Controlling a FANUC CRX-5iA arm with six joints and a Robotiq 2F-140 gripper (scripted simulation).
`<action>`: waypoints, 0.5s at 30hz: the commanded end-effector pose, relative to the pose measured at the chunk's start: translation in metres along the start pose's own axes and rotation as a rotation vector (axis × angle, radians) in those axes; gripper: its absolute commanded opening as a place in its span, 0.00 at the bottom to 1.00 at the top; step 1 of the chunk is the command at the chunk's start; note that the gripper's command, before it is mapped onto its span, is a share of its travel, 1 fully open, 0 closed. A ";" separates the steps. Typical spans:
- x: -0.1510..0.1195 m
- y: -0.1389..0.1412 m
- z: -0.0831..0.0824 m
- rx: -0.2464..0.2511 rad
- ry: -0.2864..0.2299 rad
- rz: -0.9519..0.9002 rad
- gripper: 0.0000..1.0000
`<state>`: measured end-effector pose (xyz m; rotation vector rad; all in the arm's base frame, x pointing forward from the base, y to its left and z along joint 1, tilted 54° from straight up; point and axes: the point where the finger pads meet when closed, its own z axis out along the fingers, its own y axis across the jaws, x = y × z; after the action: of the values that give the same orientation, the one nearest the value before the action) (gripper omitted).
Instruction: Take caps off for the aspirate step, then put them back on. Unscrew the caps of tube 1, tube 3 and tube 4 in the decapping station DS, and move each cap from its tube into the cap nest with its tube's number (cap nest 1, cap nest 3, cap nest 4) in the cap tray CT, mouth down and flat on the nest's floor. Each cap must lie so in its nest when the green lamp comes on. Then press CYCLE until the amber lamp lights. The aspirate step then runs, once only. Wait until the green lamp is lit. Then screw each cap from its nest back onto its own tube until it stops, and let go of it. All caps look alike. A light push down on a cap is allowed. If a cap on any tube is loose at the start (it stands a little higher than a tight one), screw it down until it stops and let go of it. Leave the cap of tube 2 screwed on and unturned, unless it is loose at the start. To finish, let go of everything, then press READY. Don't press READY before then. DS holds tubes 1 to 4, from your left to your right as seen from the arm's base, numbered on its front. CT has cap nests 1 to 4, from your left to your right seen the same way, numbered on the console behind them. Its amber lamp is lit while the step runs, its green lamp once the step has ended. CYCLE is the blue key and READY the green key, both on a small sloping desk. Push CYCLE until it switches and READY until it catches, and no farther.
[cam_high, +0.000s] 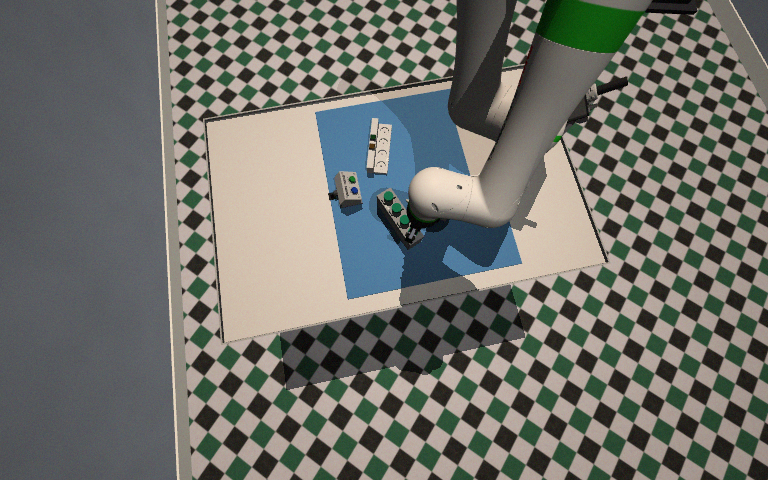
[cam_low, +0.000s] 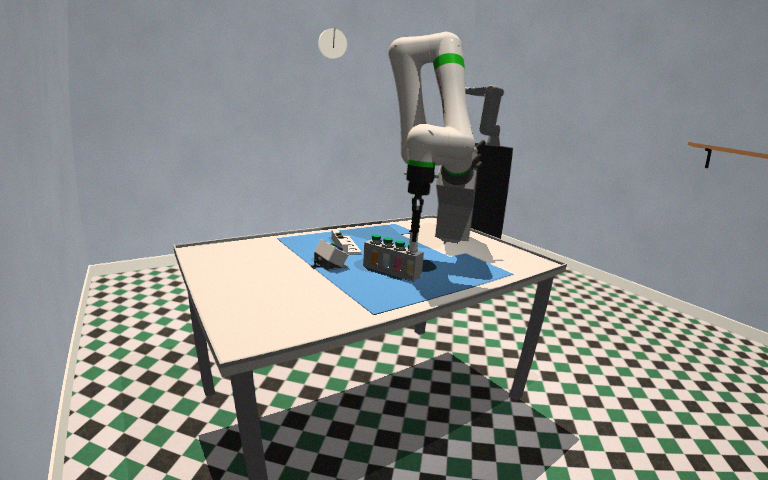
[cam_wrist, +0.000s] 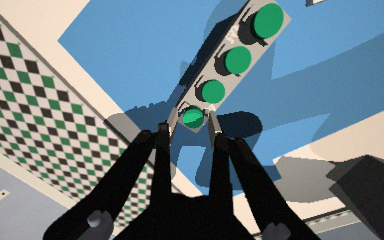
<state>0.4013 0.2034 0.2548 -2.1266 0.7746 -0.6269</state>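
Note:
The dark decapping station (cam_high: 399, 217) stands on the blue mat, and each of its tubes carries a green cap. It also shows in the wrist view (cam_wrist: 227, 65) and in the exterior view (cam_low: 393, 259). My gripper (cam_wrist: 193, 116) points straight down over the end tube, tube 1, at the station's near-right end in the exterior view (cam_low: 414, 244). Its two fingers straddle that tube's cap (cam_wrist: 192, 116) with a small gap on each side. The gripper is open and holds nothing. The white cap tray (cam_high: 380, 148) lies farther back, and its nests look empty.
The grey key desk (cam_high: 348, 188) with a green key and a blue key sits left of the station, with a console strip along the tray's left side. The arm's wrist (cam_high: 453, 195) hangs over the station's right side. A dark box (cam_low: 491, 189) stands at the table's back.

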 end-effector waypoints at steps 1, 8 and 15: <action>0.001 0.000 0.000 -0.004 -0.014 -0.002 0.35; 0.001 0.000 0.000 -0.005 -0.014 0.081 0.35; 0.001 0.000 0.000 -0.007 -0.013 0.414 0.35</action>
<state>0.4019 0.2028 0.2550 -2.0137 0.9764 -0.4739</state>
